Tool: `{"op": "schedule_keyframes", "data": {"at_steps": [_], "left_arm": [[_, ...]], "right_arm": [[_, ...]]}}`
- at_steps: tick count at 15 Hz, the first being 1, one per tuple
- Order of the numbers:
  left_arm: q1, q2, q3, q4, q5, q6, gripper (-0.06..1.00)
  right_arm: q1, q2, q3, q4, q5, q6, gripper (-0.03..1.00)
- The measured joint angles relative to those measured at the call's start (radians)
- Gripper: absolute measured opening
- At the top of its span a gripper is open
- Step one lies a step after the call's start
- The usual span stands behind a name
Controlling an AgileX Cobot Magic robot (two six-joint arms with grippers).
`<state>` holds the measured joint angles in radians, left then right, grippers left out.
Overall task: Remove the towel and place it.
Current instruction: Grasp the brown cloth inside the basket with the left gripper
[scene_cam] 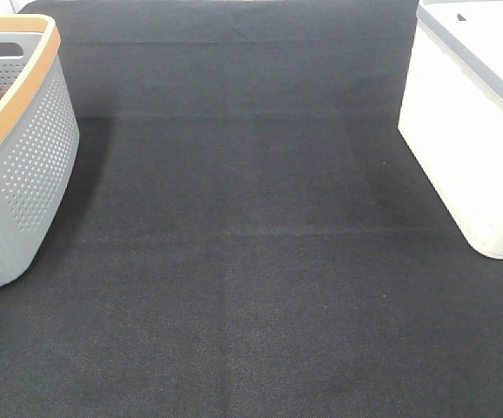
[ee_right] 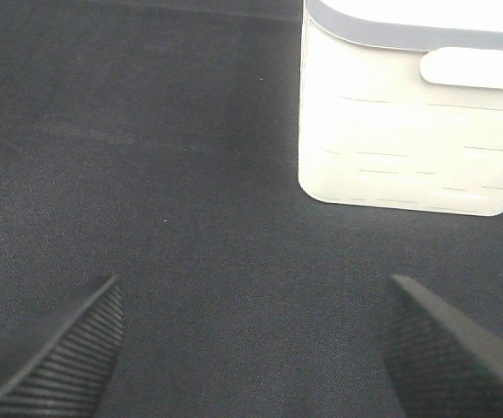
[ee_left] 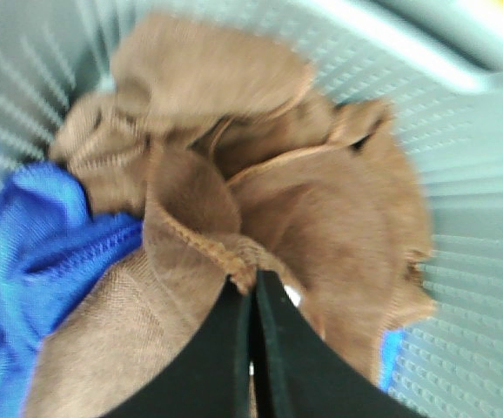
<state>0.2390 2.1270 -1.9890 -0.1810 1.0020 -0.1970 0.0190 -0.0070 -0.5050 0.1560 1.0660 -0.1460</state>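
Now | black mat [scene_cam: 251, 261]: likely your drop spot | grey basket [scene_cam: 27, 174]: holds the towel [ee_left: 321, 218], crumpled beside a blue cloth [ee_left: 34, 252] | left gripper [ee_left: 253, 286]: clamped shut on its hem, ready to lift | right gripper [ee_right: 253, 289]: spread wide, empty, above the mat

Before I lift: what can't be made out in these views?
Left wrist: towel blurred; left hand covers how much hem it pinches.
Left wrist: blue cloth disappears under the towel; extent hidden.
High view: grey basket cut by the edge; rim hides most contents.
White container: top overexposed, cut off in both views.
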Motion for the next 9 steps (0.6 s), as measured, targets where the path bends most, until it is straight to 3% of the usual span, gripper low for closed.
{"op": "schedule_keyframes", "data": {"at_steps": [3, 9], "left_arm": [[0.0, -0.085, 0.0, 0.001, 0.002, 0.045, 0.0], [0.0, -0.329, 0.0, -0.076, 0.009, 0.19, 0.0]], "right_arm": [[0.0, 0.0, 0.0, 0.0, 0.0, 0.0, 0.76], [0.0, 0.0, 0.0, 0.0, 0.0, 0.0, 0.76]]}}
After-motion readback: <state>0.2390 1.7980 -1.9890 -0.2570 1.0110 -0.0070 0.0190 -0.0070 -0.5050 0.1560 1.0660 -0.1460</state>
